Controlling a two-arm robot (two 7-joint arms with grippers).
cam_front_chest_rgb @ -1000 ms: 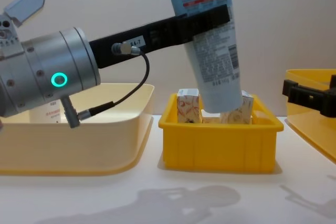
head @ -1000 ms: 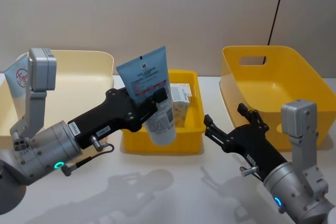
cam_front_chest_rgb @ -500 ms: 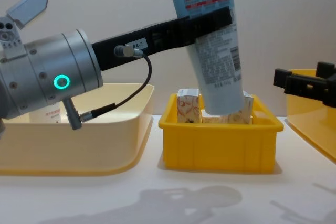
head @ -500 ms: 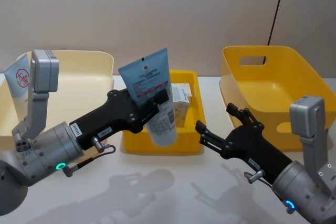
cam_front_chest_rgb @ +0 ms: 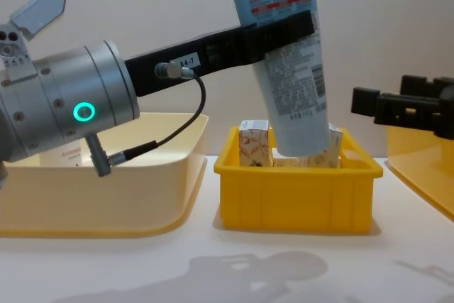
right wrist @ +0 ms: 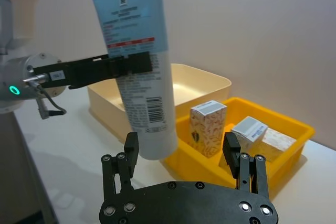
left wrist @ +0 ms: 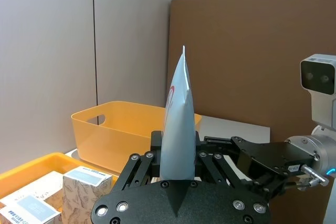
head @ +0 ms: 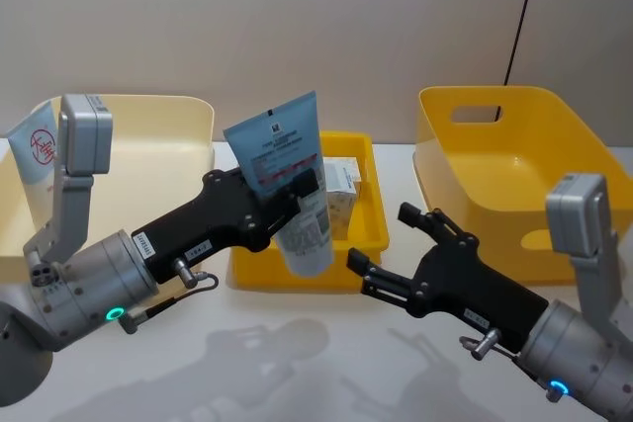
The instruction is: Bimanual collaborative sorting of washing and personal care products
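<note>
Left end effector (head: 297,191): closed around the middle of the pale-blue squeeze tube (head: 278,143), centre of the head view; the tube is tilted, flat sealed end up, cap end low over the small yellow tray (head: 374,207).
Right end effector (head: 378,235): fingers spread wide and holding nothing, lower right of centre, near the tray's front corner and pointing toward the tube.
Other products: small white patterned cartons (head: 342,181) stand in the tray behind the tube; another pale-blue and white squeeze tube with red print (head: 33,148) is at the left edge, in the cream bin (head: 183,114).
Risk, handover: if the left end effector lets go before the right one has closed, I think the tube falls on the cartons or on the desk (head: 297,353).
Risk, contact: the open fingers could knock the tray rim or push the tube's lower end sideways.
Risk, grip: the tube looks soft and may slip or bend.
Writing: the tube carries a red band, a barcode and small print, unreadable; the tube in the cream bin shows a crossed red circle.
</note>
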